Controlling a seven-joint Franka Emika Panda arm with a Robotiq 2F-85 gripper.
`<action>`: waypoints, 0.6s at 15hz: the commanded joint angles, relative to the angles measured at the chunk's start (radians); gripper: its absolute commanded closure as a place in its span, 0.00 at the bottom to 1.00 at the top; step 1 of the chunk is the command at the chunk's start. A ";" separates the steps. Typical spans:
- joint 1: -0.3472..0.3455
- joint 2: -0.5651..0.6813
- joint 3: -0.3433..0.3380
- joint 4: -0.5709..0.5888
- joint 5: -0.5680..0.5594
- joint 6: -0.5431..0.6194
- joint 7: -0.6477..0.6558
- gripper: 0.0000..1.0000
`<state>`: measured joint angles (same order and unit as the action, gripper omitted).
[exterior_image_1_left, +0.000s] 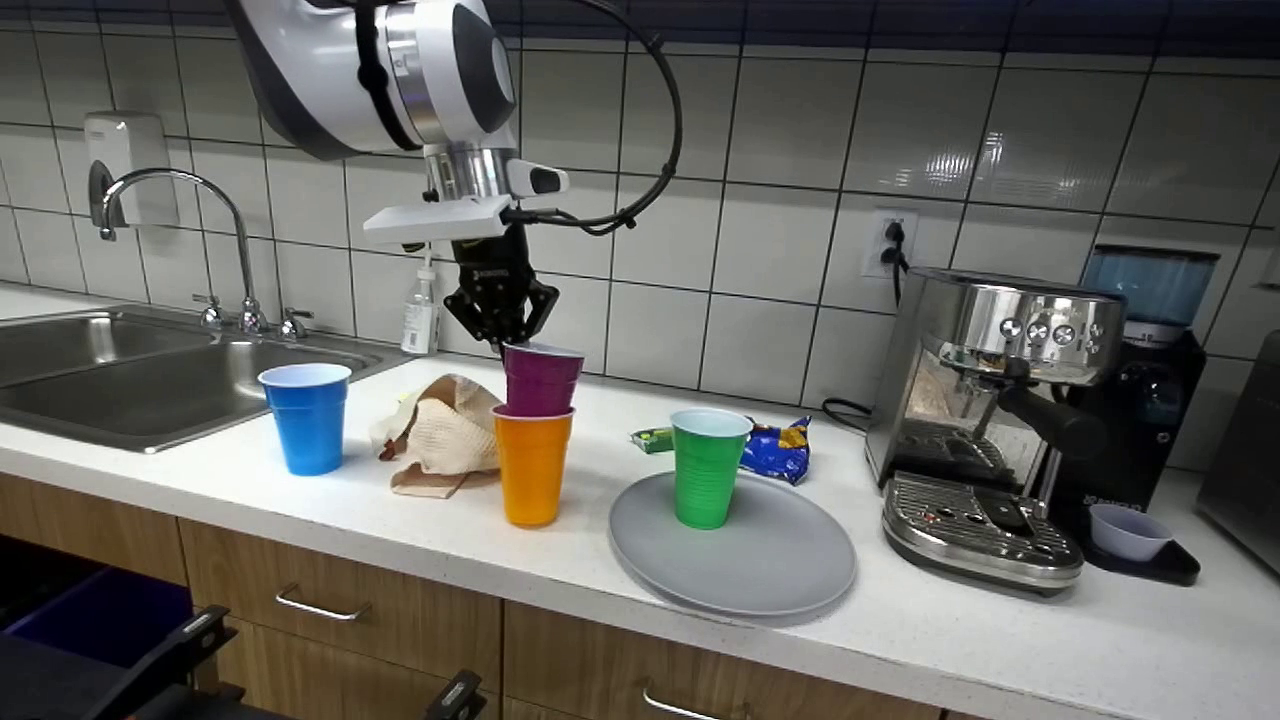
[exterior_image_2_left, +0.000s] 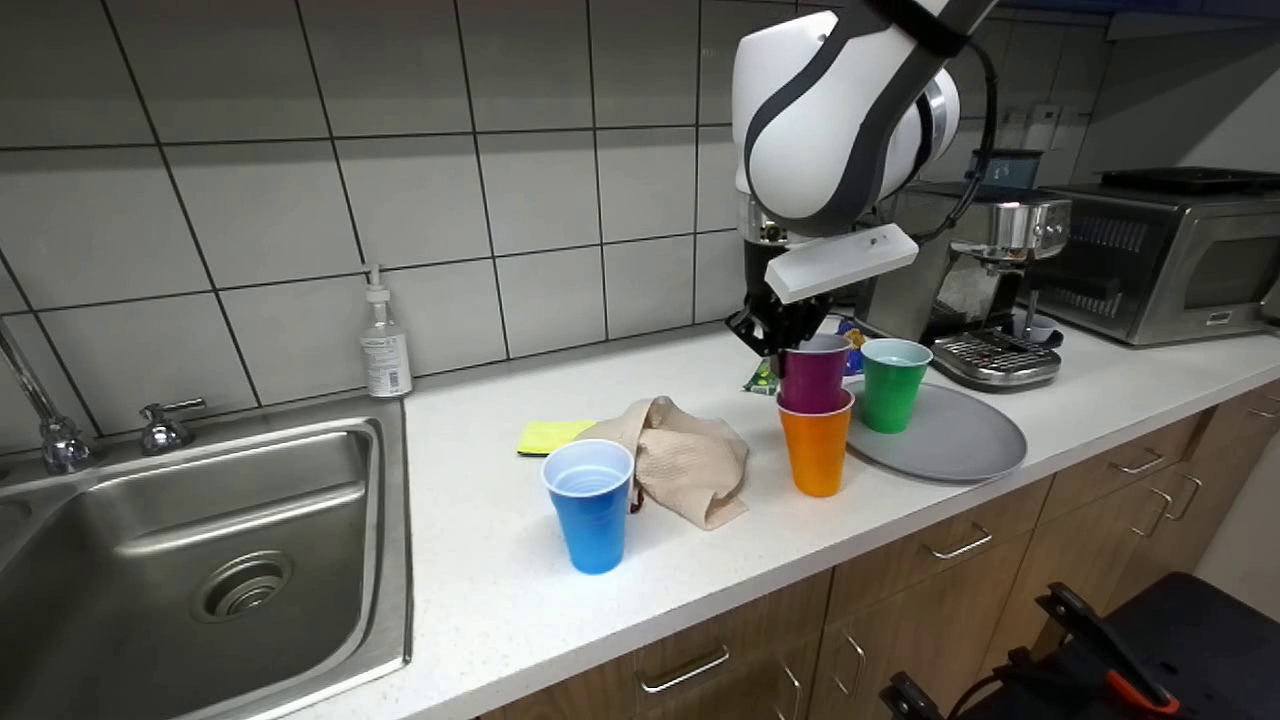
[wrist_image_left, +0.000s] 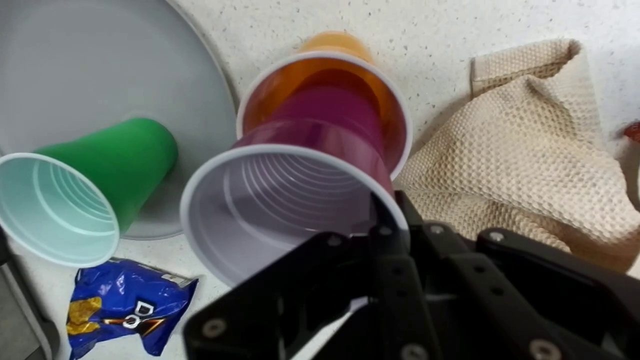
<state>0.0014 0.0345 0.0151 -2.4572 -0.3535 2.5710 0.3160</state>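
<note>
Above a white bench (exterior_image_2_left: 480, 480) beside a steel sink (exterior_image_2_left: 392, 540), my claw (wrist_image_left: 393, 206), jaws narrowed, pinches the side of a purple cup (exterior_image_1_left: 543, 385), one finger inside its pale rim and one outside. The purple cup's lower part sits within an orange cup (exterior_image_1_left: 533, 475), the rest rising above the orange lip in both exterior views. The orange cup stands on the bench between a crumpled beige cloth (wrist_image_left: 530, 165) and a round gray plate (exterior_image_1_left: 770, 570). On the plate, a green cup (exterior_image_1_left: 705, 475) stands upright; close behind lie a blue snack bag (wrist_image_left: 130, 305) and a small green packet (exterior_image_2_left: 762, 378). Nearer the sink, a blue cup (exterior_image_1_left: 310, 425) stands near the cloth, and a flat yellow item (exterior_image_2_left: 550, 436) lies at the cloth's edge. A pump bottle (exterior_image_2_left: 385, 350) stands by the sink's corner in front of a tiled wall (exterior_image_2_left: 540, 200), while a metal espresso machine (exterior_image_1_left: 1000, 302) occupies the bench beyond the plate.
</note>
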 joint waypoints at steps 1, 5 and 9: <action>0.019 0.015 -0.002 0.013 -0.020 0.004 0.028 0.99; 0.028 0.009 -0.005 0.006 -0.024 0.000 0.032 0.99; 0.026 -0.002 -0.011 -0.004 -0.031 -0.003 0.042 0.99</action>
<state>0.0223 0.0448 0.0133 -2.4570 -0.3535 2.5712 0.3165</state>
